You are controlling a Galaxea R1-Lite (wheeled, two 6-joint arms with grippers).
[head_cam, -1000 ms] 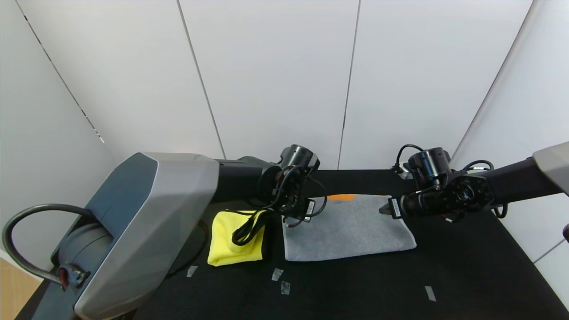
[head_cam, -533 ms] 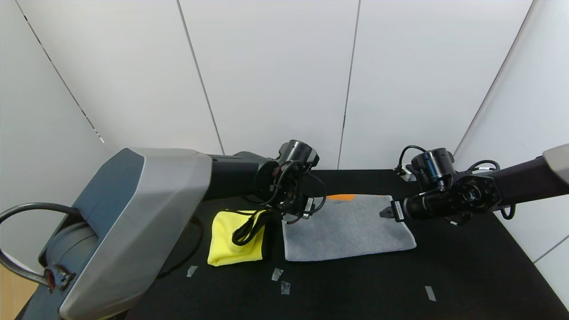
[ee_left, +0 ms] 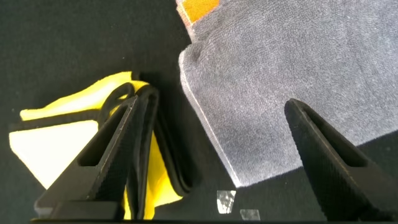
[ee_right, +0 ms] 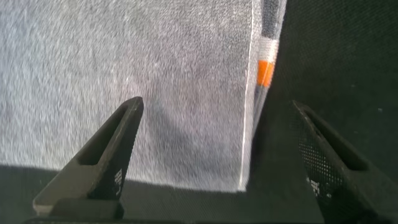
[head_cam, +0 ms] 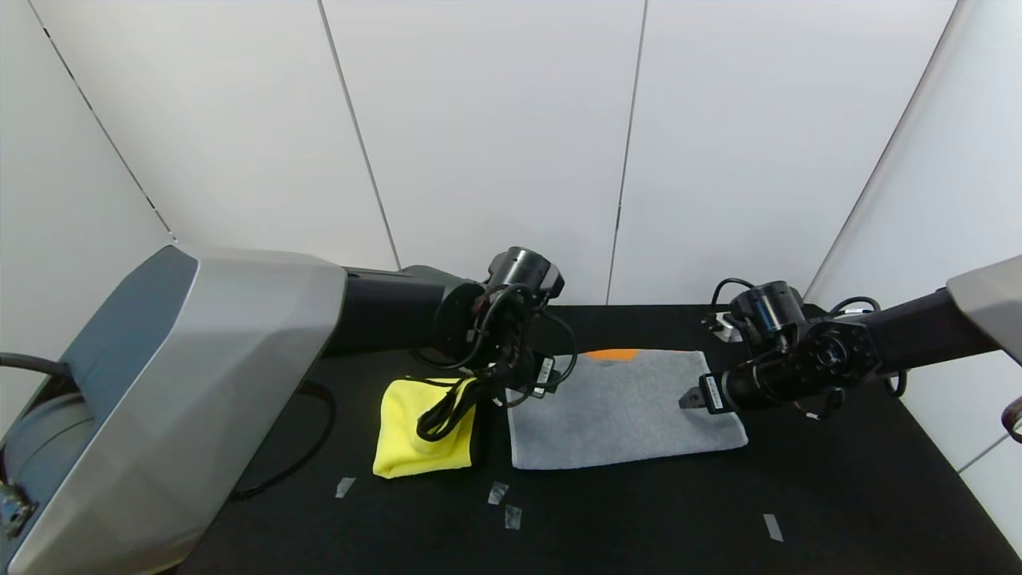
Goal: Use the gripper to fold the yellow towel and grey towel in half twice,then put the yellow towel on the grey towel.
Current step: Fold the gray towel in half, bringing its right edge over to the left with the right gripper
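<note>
- Two grippers hover over opposite short ends of the grey towel (head_cam: 623,411), which lies flat on the black table (head_cam: 838,495), folded once by the look of it, long axis running left to right.
- The left gripper (ee_left: 211,155) hangs above the towel's left edge, fingers spread wide, holding nothing.
- The right gripper (ee_right: 214,155) hangs above the right edge, where an orange stripe (ee_right: 265,73) shows, jaws equally wide and empty.
- The yellow towel (head_cam: 419,431) sits folded just beside the grey towel's left edge.
- I'd judge the next fold brings one short end across to the other; each arm is nearest its own end.
</note>
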